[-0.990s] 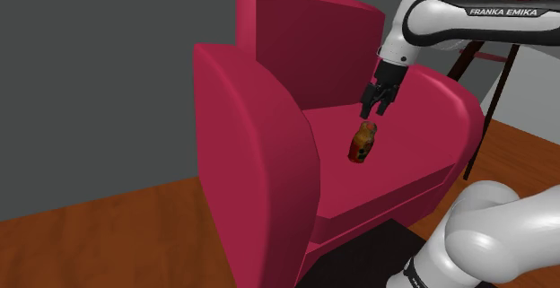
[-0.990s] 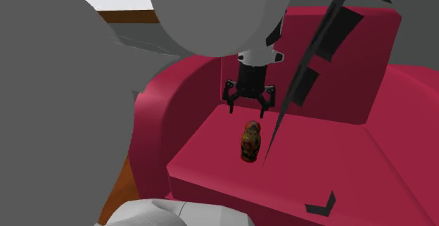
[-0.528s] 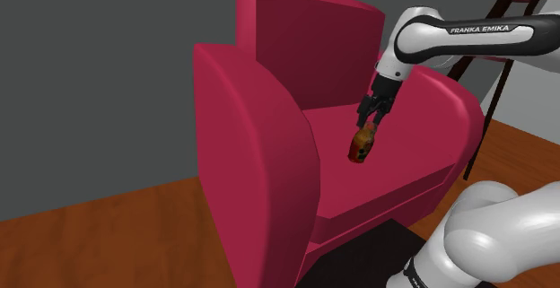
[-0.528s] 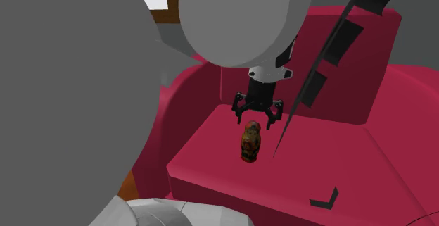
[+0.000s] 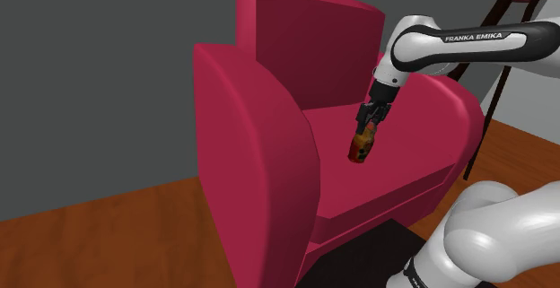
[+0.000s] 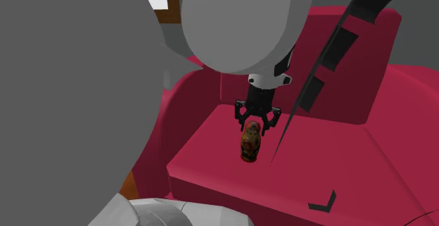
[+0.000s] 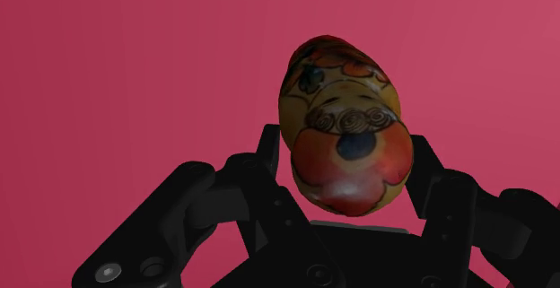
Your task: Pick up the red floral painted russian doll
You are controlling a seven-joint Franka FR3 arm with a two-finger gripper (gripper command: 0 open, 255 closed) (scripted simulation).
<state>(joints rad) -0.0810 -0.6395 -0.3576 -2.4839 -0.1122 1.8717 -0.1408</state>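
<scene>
The russian doll (image 5: 361,145) is painted red and yellow with flowers and stands slightly tilted on the seat of a crimson armchair (image 5: 404,174). My black gripper (image 5: 368,128) has come down over its head from above. In the second exterior view the gripper (image 6: 258,127) straddles the top of the doll (image 6: 250,146). In the wrist view the doll (image 7: 336,89) rises between the fingers (image 7: 271,143), which stand apart on either side of its head and very close to it. The gripper (image 7: 345,144) is partly closed.
The armchair's tall armrests (image 5: 256,143) and backrest (image 5: 310,48) wall in the seat on three sides. Wooden floor (image 5: 108,241) and a grey wall (image 5: 90,80) lie beyond. A dark frame (image 5: 489,57) stands behind the chair. My own arm (image 6: 232,20) blocks much of the second exterior view.
The gripper has lowered from above the doll until its fingers flank the doll's head. The doll has not moved.
</scene>
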